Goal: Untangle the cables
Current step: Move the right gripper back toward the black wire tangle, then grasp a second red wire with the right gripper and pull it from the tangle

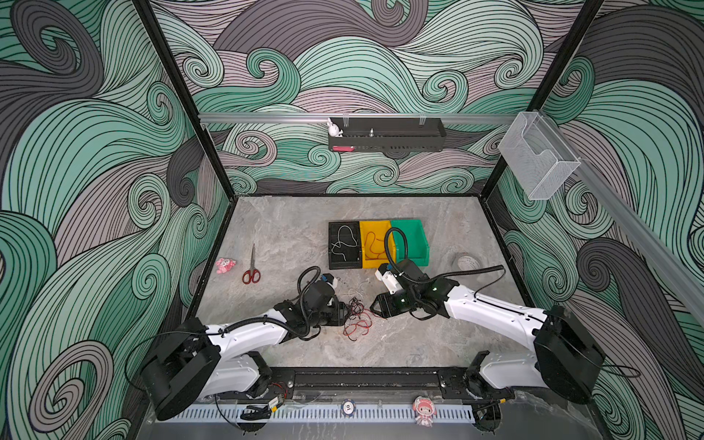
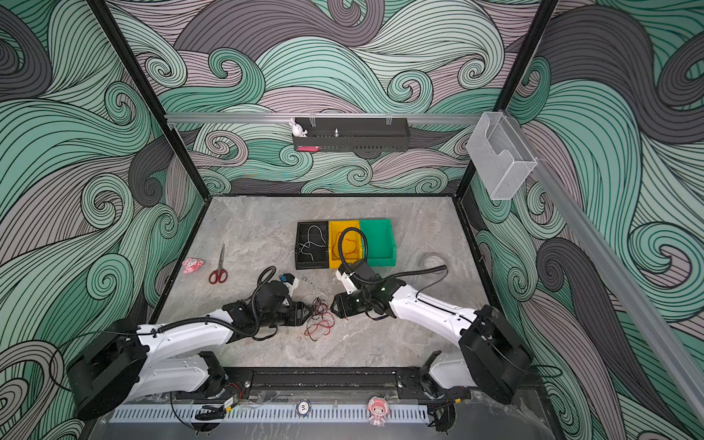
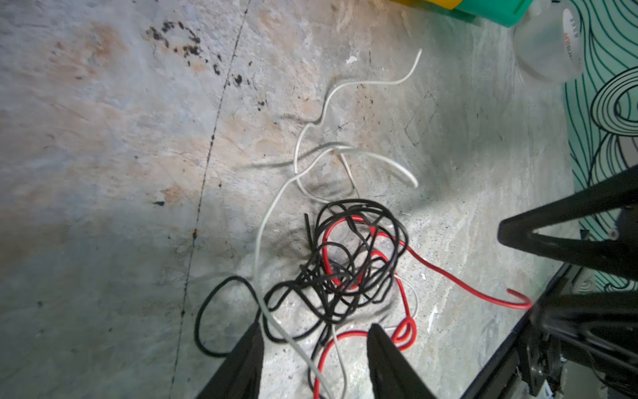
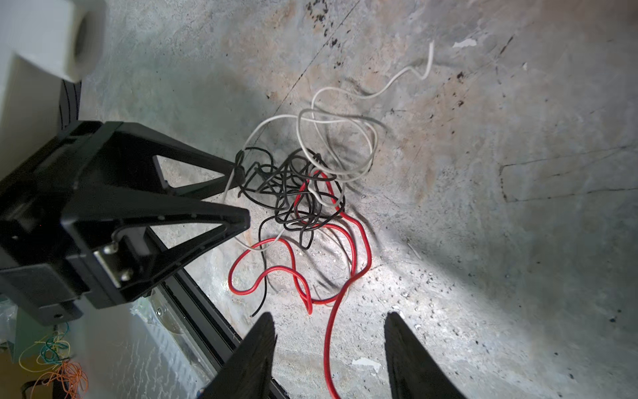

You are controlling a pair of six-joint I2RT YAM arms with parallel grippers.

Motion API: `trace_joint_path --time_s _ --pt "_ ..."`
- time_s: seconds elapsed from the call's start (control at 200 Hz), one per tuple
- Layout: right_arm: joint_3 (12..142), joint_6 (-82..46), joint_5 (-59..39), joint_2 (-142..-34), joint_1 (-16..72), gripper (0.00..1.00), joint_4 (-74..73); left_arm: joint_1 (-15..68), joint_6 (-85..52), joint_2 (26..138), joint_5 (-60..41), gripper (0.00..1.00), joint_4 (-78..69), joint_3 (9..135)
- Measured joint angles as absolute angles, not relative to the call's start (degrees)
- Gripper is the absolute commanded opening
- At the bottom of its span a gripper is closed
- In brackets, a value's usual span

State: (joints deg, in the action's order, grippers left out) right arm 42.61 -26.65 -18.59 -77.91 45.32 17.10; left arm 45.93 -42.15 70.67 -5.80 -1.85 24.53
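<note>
Only right wrist view shows released left gripper (image 4: 243, 195) touching cables (image 4: 303, 203); right gripper (image 4: 331, 316) released too.

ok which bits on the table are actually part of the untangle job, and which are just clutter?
Job: tangled red, black and white cables; black bin, yellow bin, green bin (likely for sorted cables); left gripper, right gripper, both open.
Lying about: red-handled scissors; pink toy; round translucent container.

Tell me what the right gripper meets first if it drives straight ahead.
Probably the red cable, which runs between the open jaws of the right gripper. The tangle of cables lies just beyond. The gripper rides several centimetres above the table.
</note>
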Motion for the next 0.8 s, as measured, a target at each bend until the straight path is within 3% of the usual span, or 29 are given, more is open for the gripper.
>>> trace_joint_path --time_s 0.3,0.801 --pt "42.4 -27.9 -16.2 -81.1 49.2 0.43 16.0 46.3 -42.2 74.2 -5.1 0.33 -3.8 25.2" --pt "42.0 -27.5 -10.1 -84.1 50.9 0.10 16.1 46.4 -42.7 74.4 -4.3 0.09 -4.3 25.2"
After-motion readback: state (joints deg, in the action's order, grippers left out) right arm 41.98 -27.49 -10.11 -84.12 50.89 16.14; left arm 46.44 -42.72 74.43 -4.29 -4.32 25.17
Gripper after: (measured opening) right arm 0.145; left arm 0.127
